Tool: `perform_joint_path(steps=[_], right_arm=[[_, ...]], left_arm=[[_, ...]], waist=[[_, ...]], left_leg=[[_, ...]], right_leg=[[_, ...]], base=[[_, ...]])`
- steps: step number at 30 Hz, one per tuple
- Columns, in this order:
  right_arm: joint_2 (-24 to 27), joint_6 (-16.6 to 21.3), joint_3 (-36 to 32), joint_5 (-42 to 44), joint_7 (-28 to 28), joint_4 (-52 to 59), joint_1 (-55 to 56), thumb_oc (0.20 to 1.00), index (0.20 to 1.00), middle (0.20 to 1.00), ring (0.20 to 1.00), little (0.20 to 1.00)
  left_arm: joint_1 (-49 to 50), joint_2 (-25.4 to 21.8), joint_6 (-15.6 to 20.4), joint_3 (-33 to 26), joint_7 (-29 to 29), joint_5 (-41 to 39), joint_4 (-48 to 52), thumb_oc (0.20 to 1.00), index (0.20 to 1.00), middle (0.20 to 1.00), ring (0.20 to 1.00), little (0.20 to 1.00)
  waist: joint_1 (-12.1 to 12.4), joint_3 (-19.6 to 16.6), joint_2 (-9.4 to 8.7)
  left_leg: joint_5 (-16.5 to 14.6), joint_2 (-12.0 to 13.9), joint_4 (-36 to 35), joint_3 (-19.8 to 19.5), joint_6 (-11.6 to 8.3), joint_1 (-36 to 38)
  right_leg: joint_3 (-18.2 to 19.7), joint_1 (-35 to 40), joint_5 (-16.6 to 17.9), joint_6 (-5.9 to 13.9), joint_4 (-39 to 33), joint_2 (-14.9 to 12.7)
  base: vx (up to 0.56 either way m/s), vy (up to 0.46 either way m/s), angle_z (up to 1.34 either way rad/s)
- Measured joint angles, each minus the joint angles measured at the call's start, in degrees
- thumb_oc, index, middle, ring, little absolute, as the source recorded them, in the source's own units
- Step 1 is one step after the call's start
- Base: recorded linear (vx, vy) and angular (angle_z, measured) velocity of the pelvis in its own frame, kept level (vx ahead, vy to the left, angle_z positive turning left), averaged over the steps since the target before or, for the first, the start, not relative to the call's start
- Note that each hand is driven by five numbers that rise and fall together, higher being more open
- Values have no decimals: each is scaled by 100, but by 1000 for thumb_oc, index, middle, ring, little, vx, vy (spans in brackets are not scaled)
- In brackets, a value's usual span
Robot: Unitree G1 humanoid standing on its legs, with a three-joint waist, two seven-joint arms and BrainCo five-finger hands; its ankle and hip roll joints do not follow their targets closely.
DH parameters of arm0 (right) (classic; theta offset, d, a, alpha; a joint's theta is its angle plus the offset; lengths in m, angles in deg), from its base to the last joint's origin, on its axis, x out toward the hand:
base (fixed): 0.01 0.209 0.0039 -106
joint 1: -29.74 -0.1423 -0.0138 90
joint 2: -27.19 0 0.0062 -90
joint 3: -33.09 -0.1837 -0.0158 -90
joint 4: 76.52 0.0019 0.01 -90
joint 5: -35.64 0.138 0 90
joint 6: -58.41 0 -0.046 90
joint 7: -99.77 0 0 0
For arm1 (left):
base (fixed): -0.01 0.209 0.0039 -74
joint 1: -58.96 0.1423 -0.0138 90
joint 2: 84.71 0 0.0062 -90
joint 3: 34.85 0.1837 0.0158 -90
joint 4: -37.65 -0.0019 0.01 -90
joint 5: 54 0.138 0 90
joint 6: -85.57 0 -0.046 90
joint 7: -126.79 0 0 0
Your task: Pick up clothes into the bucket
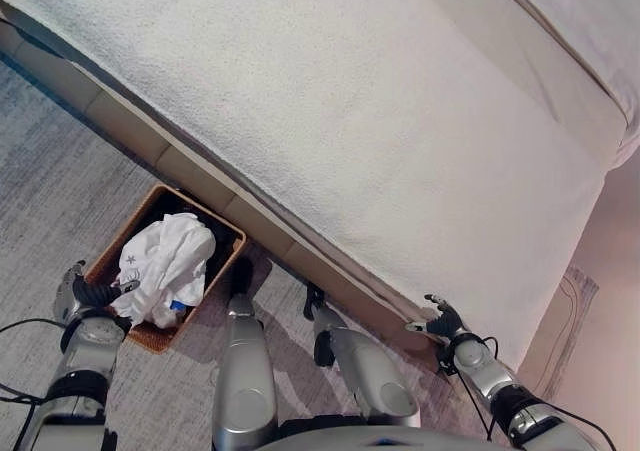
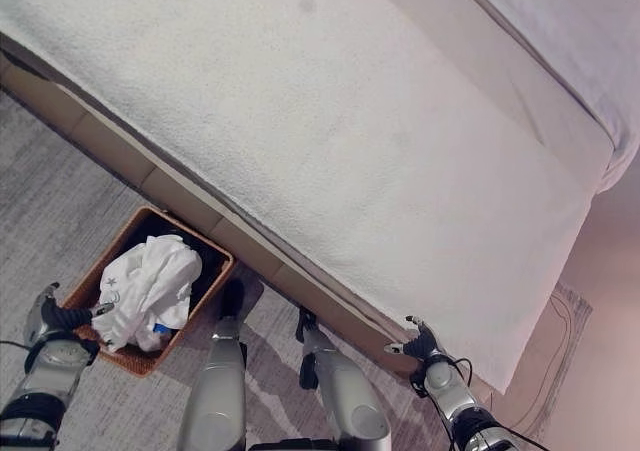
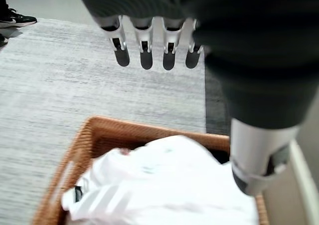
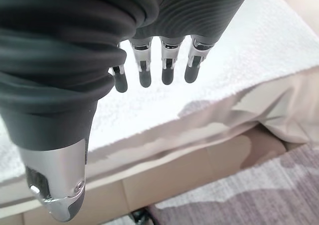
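A brown wicker basket (image 1: 116,254) stands on the grey carpet beside the bed. White clothes (image 1: 170,263) with some dark fabric under them lie bunched inside it. In the left wrist view the same white clothes (image 3: 164,185) fill the basket (image 3: 79,150). My left hand (image 1: 92,294) hovers at the basket's near left corner, fingers (image 3: 144,50) straight and holding nothing. My right hand (image 1: 440,323) hangs at the bed's lower edge on the right, fingers (image 4: 167,65) straight, with nothing in it.
A wide bed with a white textured cover (image 1: 350,111) spans the upper view, its beige base (image 1: 150,141) running diagonally. A lighter sheet (image 1: 590,21) lies at the top right. A person's dark shoe (image 3: 15,19) shows at the carpet's far edge.
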Motion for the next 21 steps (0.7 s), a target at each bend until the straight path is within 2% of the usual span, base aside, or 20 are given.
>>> perform_joint_path(steps=[6, 9, 12, 13, 15, 17, 18, 21], right_arm=[[-20, -48, -56, -22, 0, -28, 5, 1000, 1000, 1000, 1000, 1000], [-21, -105, -155, -73, 3, -38, 24, 1000, 1000, 1000, 1000, 1000], [1, -175, -424, -132, 10, -140, 37, 1000, 1000, 1000, 1000, 1000], [23, -187, -472, -141, 25, -171, 52, 1000, 1000, 1000, 1000, 1000], [88, -238, -744, -198, 97, -164, 134, 1000, 1000, 1000, 1000, 1000], [165, -252, -764, -240, 166, -162, 305, 1000, 1000, 1000, 1000, 1000], [167, -260, -832, -241, 197, -157, 376, 1000, 1000, 1000, 1000, 1000], [173, -265, -992, -174, 289, -242, 559, 1000, 1000, 1000, 1000, 1000]], left_arm=[[-20, 557, 98, -4, -32, -265, -524, 1000, 1000, 1000, 1000, 1000], [108, 857, 118, -20, -114, -372, -615, 1000, 1000, 1000, 1000, 1000], [229, 1215, 191, -14, -404, -709, -692, 1000, 1000, 1000, 1000, 1000], [259, 1306, 230, -14, -490, -781, -718, 1000, 1000, 1000, 1000, 1000], [459, 1668, 340, -60, -1014, -1269, -804, 1000, 1000, 1000, 1000, 1000], [632, 1882, 371, 31, -1291, -1383, -805, 1000, 1000, 1000, 1000, 1000], [777, 1944, 393, 103, -1424, -1403, -784, 1000, 1000, 1000, 1000, 1000], [942, 2054, 426, 297, -1702, -1418, -797, 1000, 1000, 1000, 1000, 1000]], waist=[[51, 129, 190], [51, 159, 390], [11, 54, 718], [-15, -12, 804], [-110, -283, 1156], [-177, -619, 1370], [-257, -764, 1456], [-370, -1143, 1568]], left_leg=[[43, -121, -145, 34, 49, 268], [77, -166, -293, 75, 72, 513], [111, -231, -499, 100, 119, 884], [115, -244, -547, 98, 127, 960], [137, -299, -764, 93, 165, 1313], [158, -321, -890, 89, 195, 1464], [180, -329, -966, 77, 222, 1586], [187, -310, -992, 62, 231, 1684]], right_leg=[[10, 210, -7, -10, -36, -123], [30, 374, -21, -6, -29, -206], [73, 639, -36, 10, -33, -290], [73, 686, -46, 18, -25, -303], [70, 944, -112, 61, -35, -371], [56, 1057, -182, 73, -50, -392], [5, 1164, -219, 76, -62, -389], [-14, 1291, -266, 69, -128, -380]], base=[[46, 36, 2], [89, 15, -1], [118, 4, -1], [130, -5, 7], [130, -6, 3], [103, -17, 7], [80, -37, 11], [70, -46, 4]])
